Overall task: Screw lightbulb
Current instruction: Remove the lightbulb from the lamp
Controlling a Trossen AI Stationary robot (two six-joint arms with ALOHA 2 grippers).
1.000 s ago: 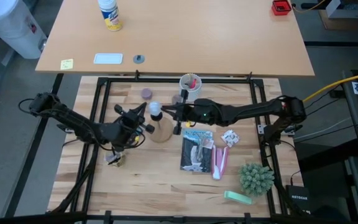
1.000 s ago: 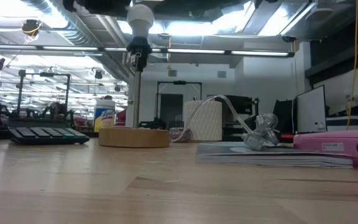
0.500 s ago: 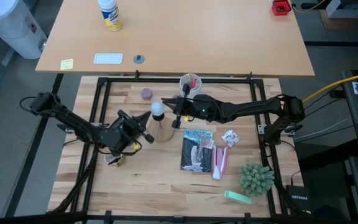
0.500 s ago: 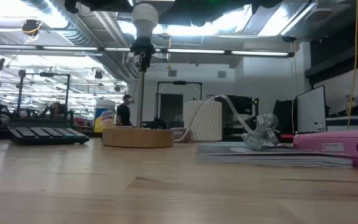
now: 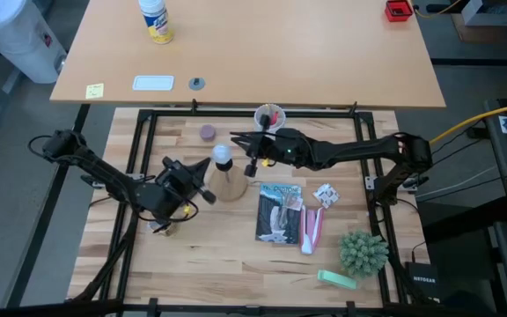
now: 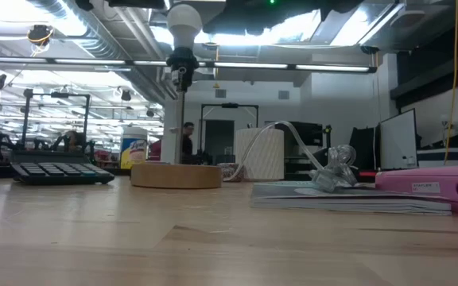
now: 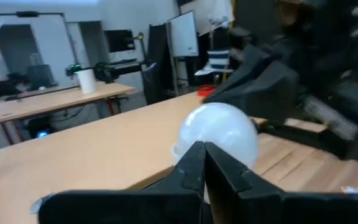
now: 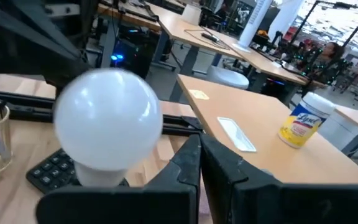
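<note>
The white lightbulb (image 5: 223,153) sits upright in the black socket (image 6: 183,60) on the thin post of the round wooden disc stand (image 5: 231,186). The low view shows the lightbulb (image 6: 184,21) above the disc stand (image 6: 176,175). My left gripper (image 5: 208,166) is shut, just to the lightbulb's left and near side; the lightbulb (image 7: 219,132) shows beyond my left gripper's (image 7: 202,149) shut tips. My right gripper (image 5: 236,138) is shut, just on the lightbulb's far-right side. In the right wrist view the lightbulb (image 8: 107,118) stands beside my right gripper's (image 8: 199,142) tips. Neither gripper touches the lightbulb.
A white cup with red items (image 5: 269,115) stands at the far edge behind my right arm. A purple disc (image 5: 208,132) lies to the far left of the stand. A booklet (image 5: 278,211), a pink tube (image 5: 312,229), a green plant (image 5: 363,251) and a calculator (image 6: 54,171) are on the table.
My right gripper has swung away from the lightbulb toward the table's far edge, staying shut. My left gripper has drawn back a little toward the table's left and near side, also shut. The lightbulb stays upright in the socket.
</note>
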